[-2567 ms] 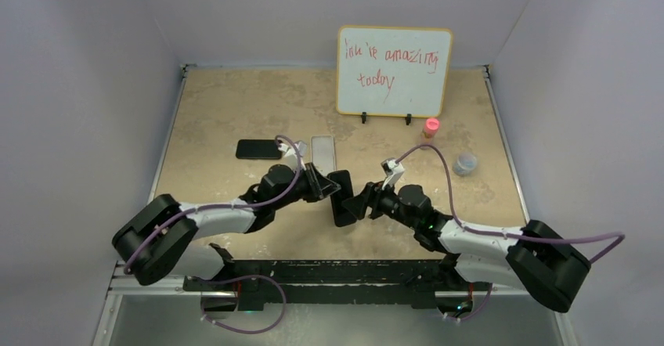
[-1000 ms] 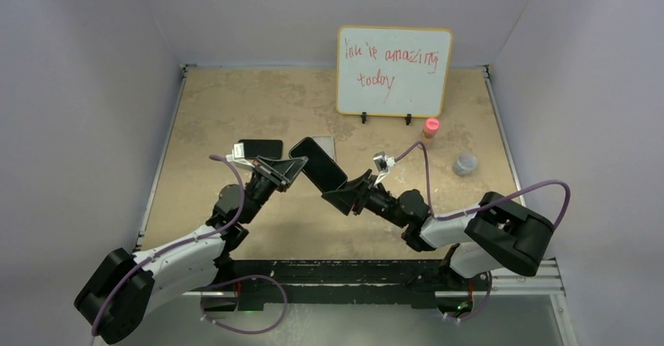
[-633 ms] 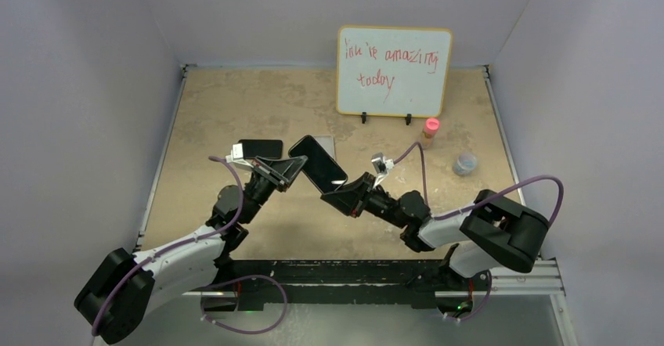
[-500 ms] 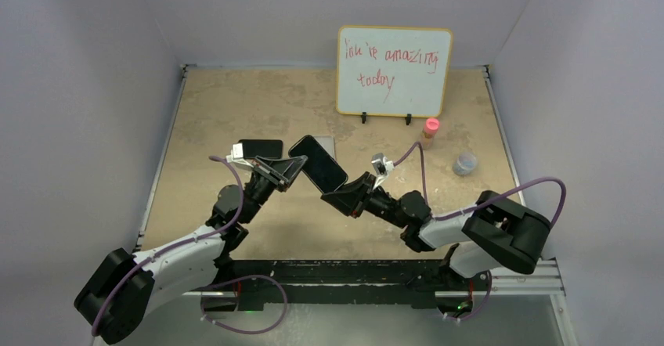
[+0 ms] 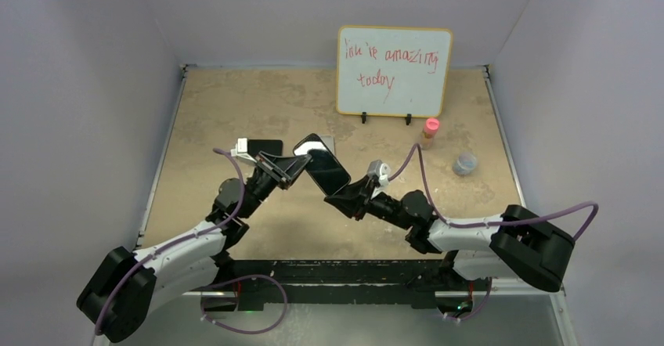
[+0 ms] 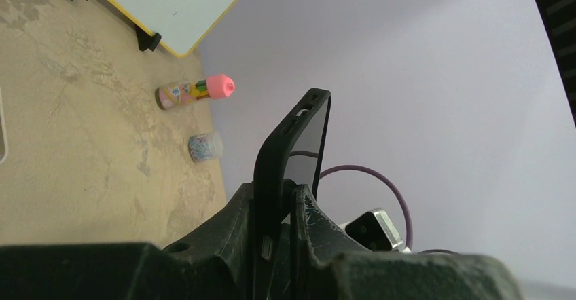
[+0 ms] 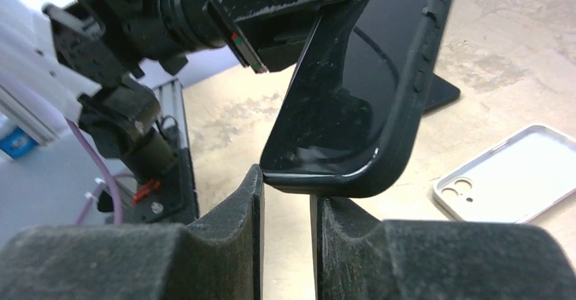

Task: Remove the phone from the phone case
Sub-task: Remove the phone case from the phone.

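**Fig.: cased phone held aloft, two arms at it**

Dark-screened phone (image 7: 339, 123) is seated in its black rubbery phone case (image 6: 285, 144). It is held tilted in the air above the middle of the tan worktop (image 5: 235, 103), not yet out. L gripper (image 5: 297, 166): jaws clenched on the case's long edge. R gripper (image 7: 285, 191): jaws at the case's lower corner; cannot tell whether they grip it. Flat on the worktop behind: a white-rimmed clear case (image 7: 502, 178) and a second black phone (image 5: 262, 146), nearer the left edge. At the far edge: yellow-framed whiteboard w/ red writing (image 5: 394, 70). Toward the right edge: pink-capped bottle (image 5: 430, 129) & small clear jar (image 5: 465, 163).
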Tool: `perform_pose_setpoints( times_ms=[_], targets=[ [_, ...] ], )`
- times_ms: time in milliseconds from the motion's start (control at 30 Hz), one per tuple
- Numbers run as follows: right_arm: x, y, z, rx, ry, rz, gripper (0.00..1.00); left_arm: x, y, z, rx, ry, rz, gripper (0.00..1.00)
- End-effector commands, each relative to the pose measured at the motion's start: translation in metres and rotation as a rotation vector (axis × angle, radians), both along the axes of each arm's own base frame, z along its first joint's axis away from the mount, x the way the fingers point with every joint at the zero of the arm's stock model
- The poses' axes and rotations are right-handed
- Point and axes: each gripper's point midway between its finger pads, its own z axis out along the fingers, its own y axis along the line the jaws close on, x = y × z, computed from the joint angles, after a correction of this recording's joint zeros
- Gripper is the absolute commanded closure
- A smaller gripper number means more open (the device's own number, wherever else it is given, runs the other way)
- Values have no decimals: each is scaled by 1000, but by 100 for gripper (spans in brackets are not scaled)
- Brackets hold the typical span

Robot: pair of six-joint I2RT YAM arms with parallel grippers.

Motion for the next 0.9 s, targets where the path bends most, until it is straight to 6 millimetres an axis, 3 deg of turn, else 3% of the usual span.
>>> perform_pose_setpoints(
  times_ms=[0, 267, 500, 633, 800, 867],
  targets=[
    [26, -8, 0, -143, -282, -107, 87, -12, -20, -5, 41, 36, -131, 100],
    [33, -12, 7, -168, -388, -151, 93, -14, -23, -6, 72, 22, -158, 100],
    [32, -19, 2, -163, -320, -168, 94, -12, -19, 1, 125, -51, -162, 100],
    [17, -28, -15, -162, -212, -132, 80, -5, -10, 11, 195, -129, -173, 100],
    [-12, -31, -23, -191, -138, -6, 47, -5, -7, 23, 330, -255, -246, 100],
    [-21, -32, -24, -208, -125, 38, 38, -8, -9, 29, 374, -303, -280, 100]
  ],
)
